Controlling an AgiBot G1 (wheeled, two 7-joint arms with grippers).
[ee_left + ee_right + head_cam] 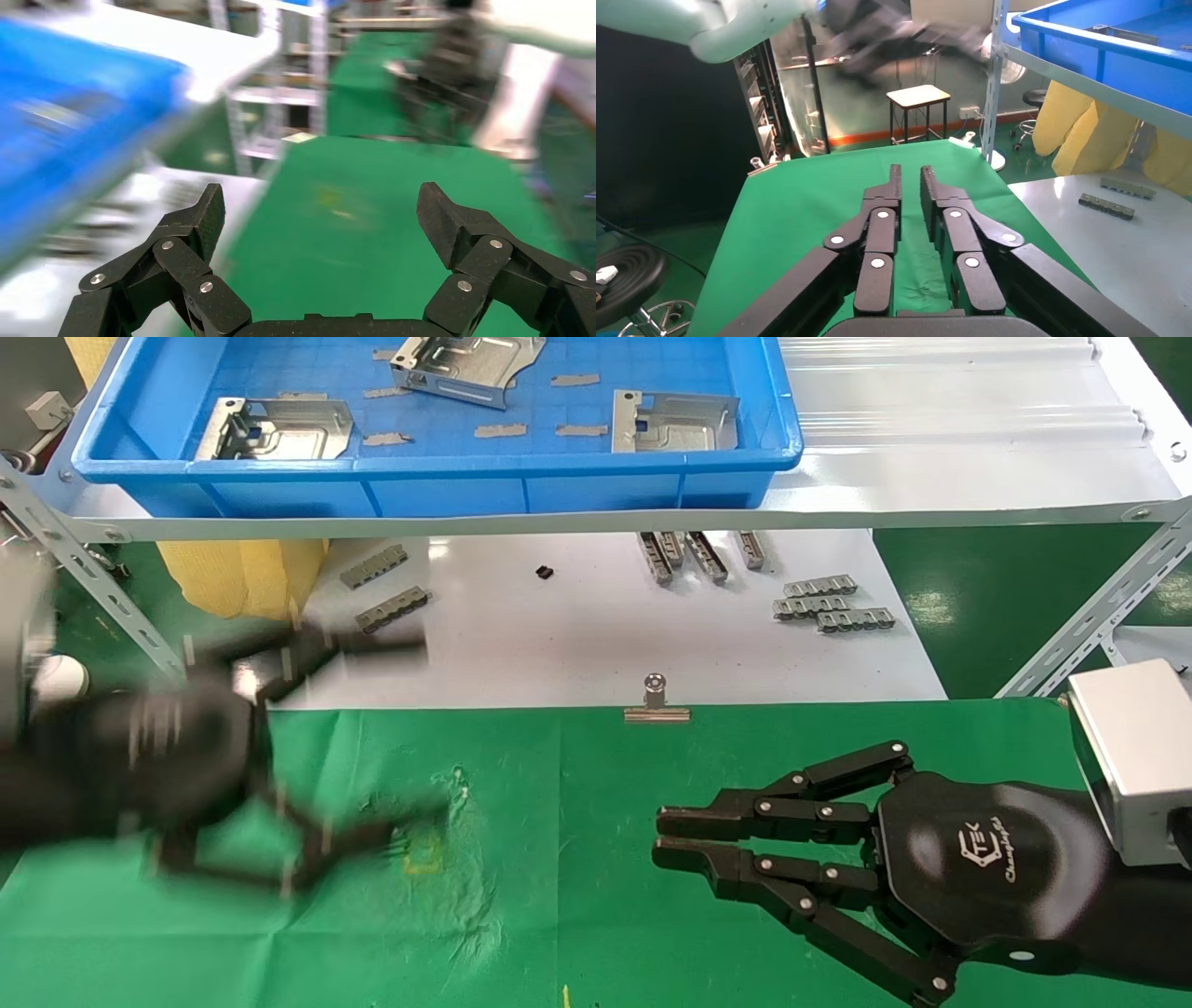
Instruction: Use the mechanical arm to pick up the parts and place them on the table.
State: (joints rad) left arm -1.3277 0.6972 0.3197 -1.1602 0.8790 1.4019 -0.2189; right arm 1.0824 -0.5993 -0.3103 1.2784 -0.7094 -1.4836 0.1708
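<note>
From the head camera, three parts lie in the blue tray [279, 486] on the raised shelf at twelve o'clock: one part at the left [277, 430], one at the back centre [468, 365], and one at the right [672, 421]. None is on the green table [577, 859] yet, so the task looks barely begun. The left gripper [410, 728] is smeared by motion at about nine o'clock over the table's left side, fingers spread wide and empty, reaching toward three o'clock. The left-hand part lies up toward twelve o'clock from it, well apart and on a higher level, and its long side runs across the view, so I judge this arm the nearer one for that piece. The right gripper [663, 845] sits low at four o'clock, nearly closed on nothing. The left wrist camera shows the same left gripper [320, 217] splayed open with only green cloth between the tips and the tray a blue blur off to one side. The right wrist camera shows the right gripper [910, 184] with fingers parallel and a narrow gap, holding nothing, above the table.
</note>
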